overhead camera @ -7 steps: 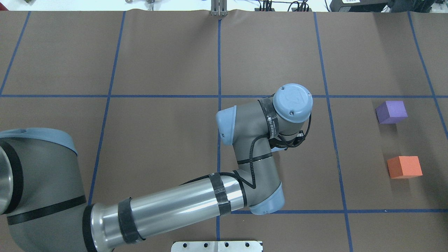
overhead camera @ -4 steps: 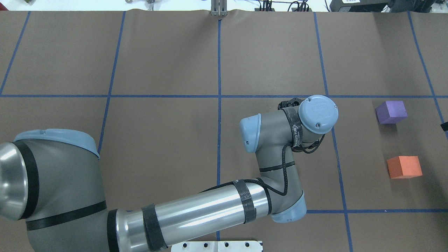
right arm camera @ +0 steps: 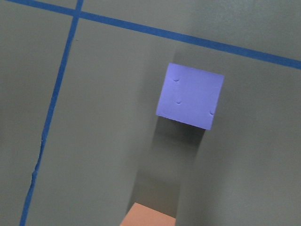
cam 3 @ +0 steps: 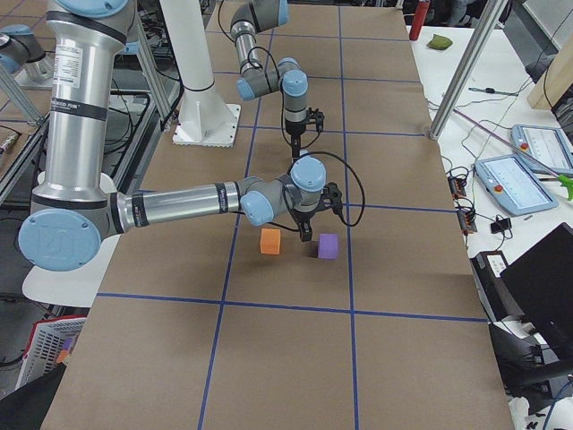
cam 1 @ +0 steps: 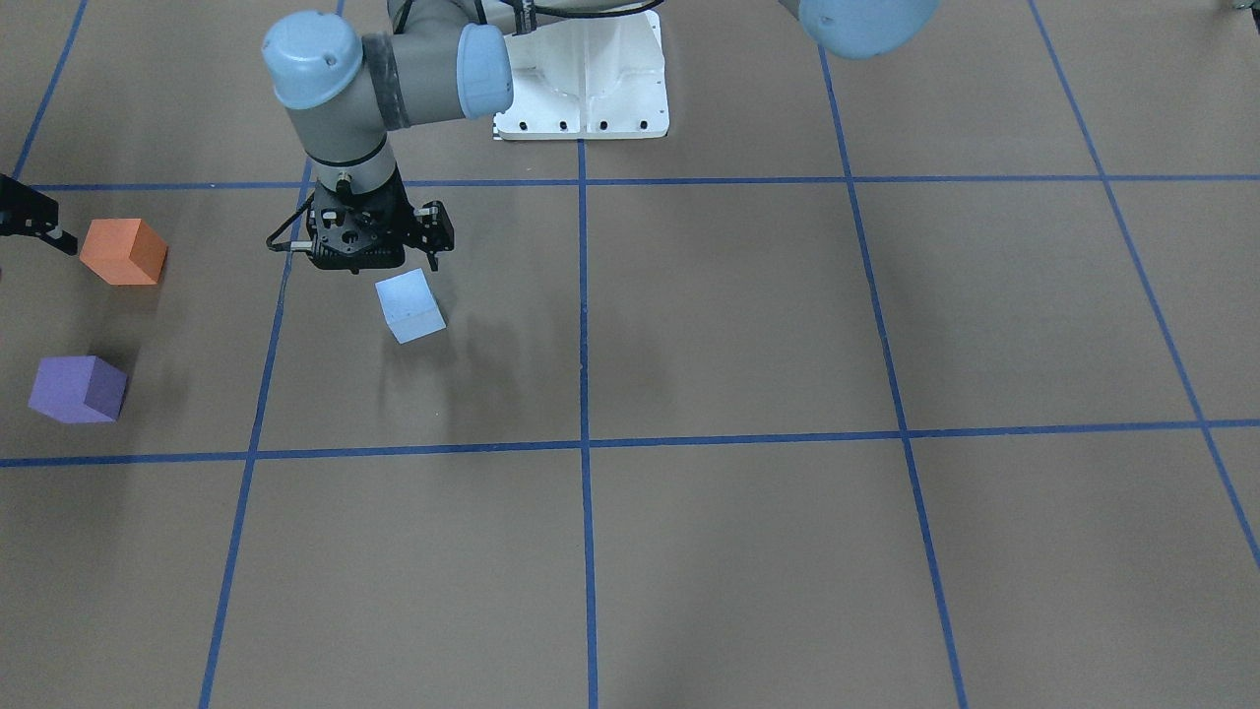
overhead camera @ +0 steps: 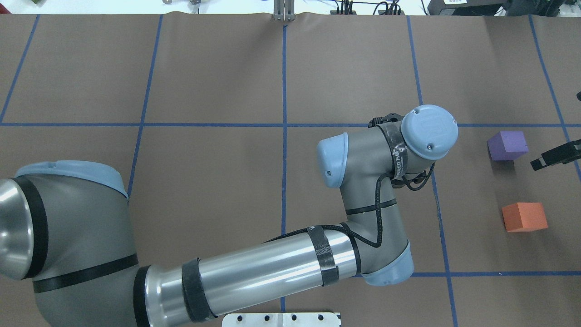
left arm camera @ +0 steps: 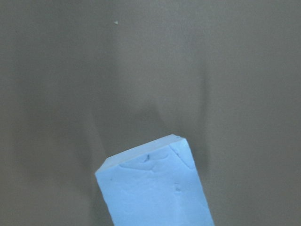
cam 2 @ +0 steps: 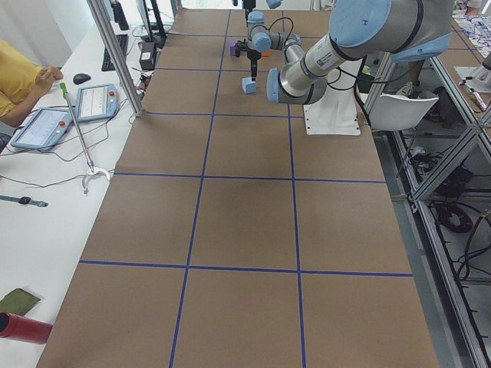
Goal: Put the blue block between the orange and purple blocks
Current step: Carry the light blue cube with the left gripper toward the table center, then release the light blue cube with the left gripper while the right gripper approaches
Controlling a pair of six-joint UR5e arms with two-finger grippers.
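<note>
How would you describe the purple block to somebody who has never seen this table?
Look at the brown table with its blue tape grid, at the robot's right end. Two blocks stand apart there; the purple block is the one farther from the robot's base, beyond the orange block.

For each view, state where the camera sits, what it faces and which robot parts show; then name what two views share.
Front-facing: across the table, facing the robot; left arm, base, blue block.
Overhead: behind the robot, looking down; left arm, right tool.
Left side: table's left end; left arm near.
Right side: table's right end; right arm near.
Left wrist: down onto blue block; no body.
Right wrist: down onto purple block, orange block; no body.
Shared: purple block, overhead and right wrist.
</note>
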